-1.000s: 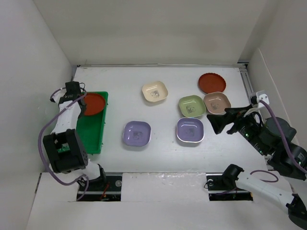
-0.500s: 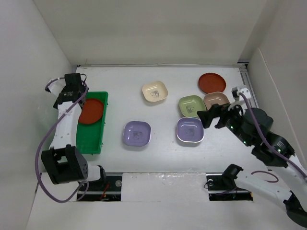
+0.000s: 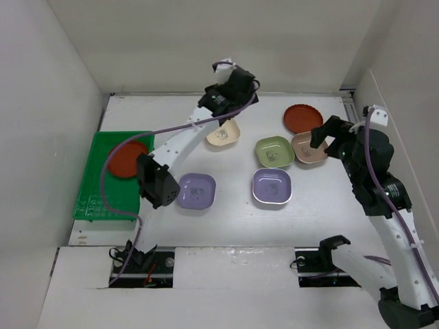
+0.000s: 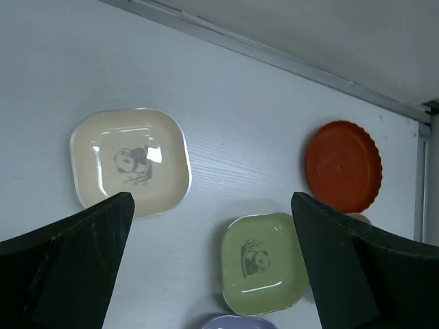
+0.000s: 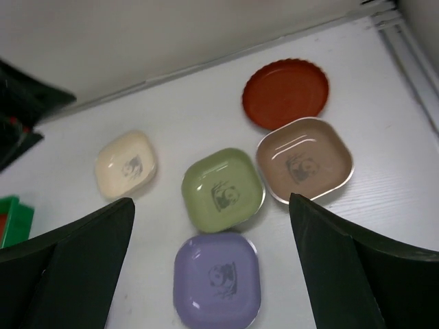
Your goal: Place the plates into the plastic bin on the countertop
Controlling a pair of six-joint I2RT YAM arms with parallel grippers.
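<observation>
Left wrist view has the left claw [image 4: 211, 205] spread as wide as it goes and holding nothing, hanging over the far middle of the countertop [image 4: 226, 103] with the cream plate [image 4: 130, 163] close by one finger. Further right lie the green plate [image 4: 264, 264] and a red-brown plate [image 4: 343, 166]. The right claw [image 5: 210, 200], also wide open and empty, hangs by the right side of the tan-pink plate, with the green plate further left and a lavender plate [image 5: 216, 279] nearer. The bin [image 3: 96, 199] sits at the left edge with a second red-brown plate [image 3: 129, 157] inside; a second lavender plate [image 3: 195, 190] lies right of it. Both arms crowd one cluster and could knock together. The plates are shallow, so a finger may skid off a rim, and lifting green could shove tan-pink, which lies just beside it. Claw height is hard to judge, and the left wrist view cuts off the lavender plate and hides most of the tan-pink one
</observation>
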